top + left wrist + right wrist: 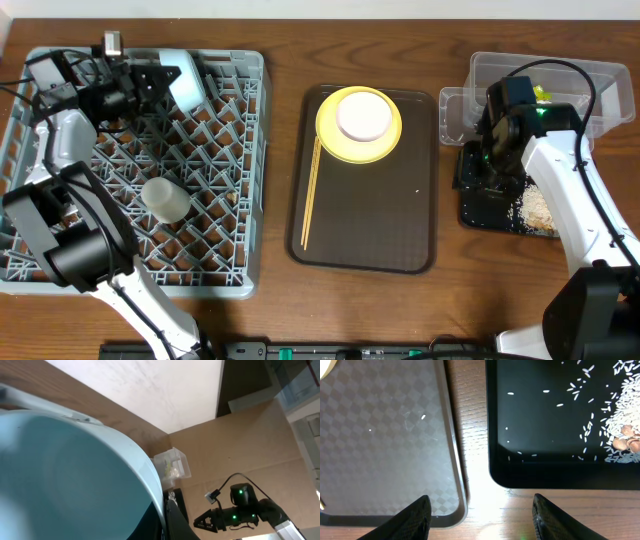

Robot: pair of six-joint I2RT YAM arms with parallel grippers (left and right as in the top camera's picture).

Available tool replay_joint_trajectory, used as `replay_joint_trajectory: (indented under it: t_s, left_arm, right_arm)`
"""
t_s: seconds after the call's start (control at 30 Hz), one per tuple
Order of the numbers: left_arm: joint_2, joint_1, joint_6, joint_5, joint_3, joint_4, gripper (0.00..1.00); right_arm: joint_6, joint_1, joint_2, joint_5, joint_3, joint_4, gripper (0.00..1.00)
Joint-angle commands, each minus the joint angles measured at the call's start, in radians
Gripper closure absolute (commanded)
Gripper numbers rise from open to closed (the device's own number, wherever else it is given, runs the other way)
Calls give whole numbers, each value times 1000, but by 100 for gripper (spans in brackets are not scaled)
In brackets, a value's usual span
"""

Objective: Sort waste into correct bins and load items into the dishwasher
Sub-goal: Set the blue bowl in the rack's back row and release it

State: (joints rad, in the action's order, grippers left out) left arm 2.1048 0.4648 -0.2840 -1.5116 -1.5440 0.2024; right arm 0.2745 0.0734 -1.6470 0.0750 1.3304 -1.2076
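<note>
My left gripper (168,84) is shut on the rim of the light blue bowl (190,85) and holds it tilted over the far side of the grey dish rack (235,150). The bowl fills the left wrist view (65,475), with my finger (167,520) on its rim. A small white cup (165,198) lies in the rack. The yellow plate (335,140) carries the white bowl (363,115), and the chopsticks (310,195) lie beside them. My right gripper (490,172) is open and empty (482,520) above the left edge of the black tray (545,435), which holds rice (620,410). The green wrapper (543,95) lies in the clear tub (590,75).
The brown serving tray (370,220) lies mid-table under the plate and chopsticks; its corner shows in the right wrist view (380,435), with a strip of wood table (472,435) between it and the black tray. A smaller clear tub (450,110) stands beside the large one.
</note>
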Motion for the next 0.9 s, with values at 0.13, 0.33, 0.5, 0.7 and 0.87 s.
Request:
replay_joint_trajectory:
  t_s: [0.13,0.33,0.5,0.7,0.87]
  left_arm:
    - [31,14,20,-6,16,-3,94]
    - [31,59,20,70,16,32,27]
    - [31,111,20,157,16,122,17]
    - [18,159,20,254,16,217,14]
    - [-12,174,87,366,16,340,13]
  right_arm:
    - [2,-3,24,5,10,-1,37]
    - [2,-3,24,5,10,-1,37]
    - [2,-3,24,5,10,0,37]
    - [2,-3,24,5,10,0,37]
    - [2,-3,24,5,10,0,37]
